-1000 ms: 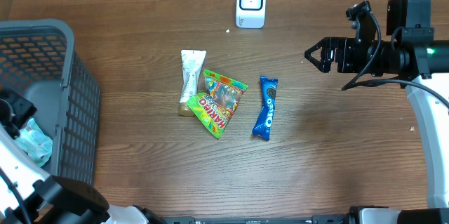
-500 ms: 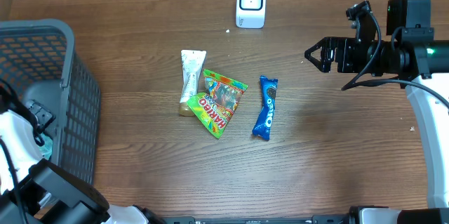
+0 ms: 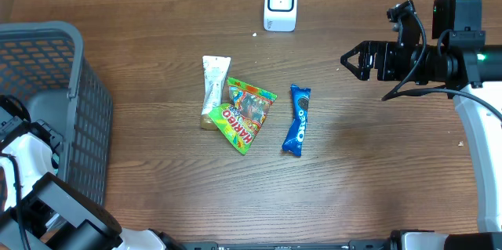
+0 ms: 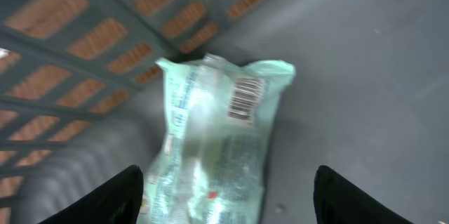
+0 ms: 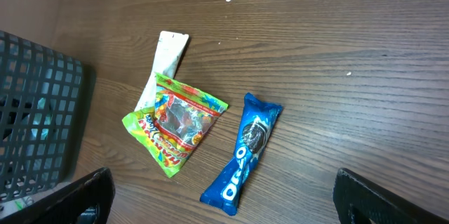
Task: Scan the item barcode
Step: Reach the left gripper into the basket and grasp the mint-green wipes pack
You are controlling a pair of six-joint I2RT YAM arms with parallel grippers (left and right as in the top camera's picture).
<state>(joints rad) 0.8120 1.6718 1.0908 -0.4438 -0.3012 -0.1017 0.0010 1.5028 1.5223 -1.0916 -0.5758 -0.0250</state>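
Wide-spread left gripper [image 4: 226, 197] inside the grey mesh basket [image 3: 49, 52], holding nothing, dark fingers [image 4: 116, 196] at either side of the wrist view. Just below it, a pale green packet [image 4: 217, 133] flat on the basket floor, barcode [image 4: 243, 100] facing up, near the mesh wall.

Right gripper [image 3: 353, 60] fully open and empty, hanging above the right part of the wooden table [image 3: 376, 172], well apart from everything on it.

At mid-table, a blue Oreo pack [image 3: 296, 119]; beside it a green Haribo bag [image 3: 245, 114], touching a cream stick packet [image 3: 213, 85]. At the far edge, a white scanner [image 3: 281, 4], apart from all three.
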